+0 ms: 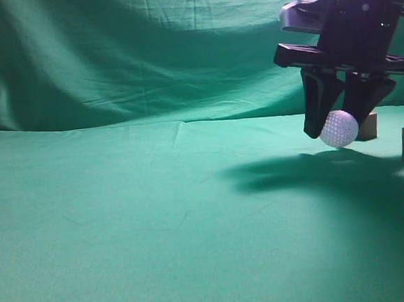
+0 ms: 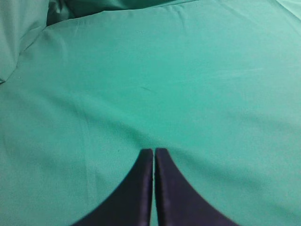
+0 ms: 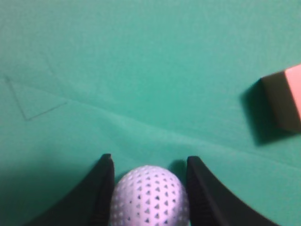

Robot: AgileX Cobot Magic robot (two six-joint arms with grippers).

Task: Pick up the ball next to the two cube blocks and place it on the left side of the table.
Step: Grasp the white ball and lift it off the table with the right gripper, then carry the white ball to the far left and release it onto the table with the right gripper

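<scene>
Now mid-carry: right claw (image 1: 339,125) clamped on the ball (image 1: 339,128), lifted just clear of the table (image 1: 123,220), at the right of the exterior view. Two cube blocks (image 1: 368,125) close behind and to the right, one cut by the frame edge. Left claw (image 2: 154,153) pressed shut on nothing, idle above bare cloth. Pick looks done; next, probably a steady sweep leftward, grip kept firm since a dimpled round ball could slip, then lower and release.
</scene>
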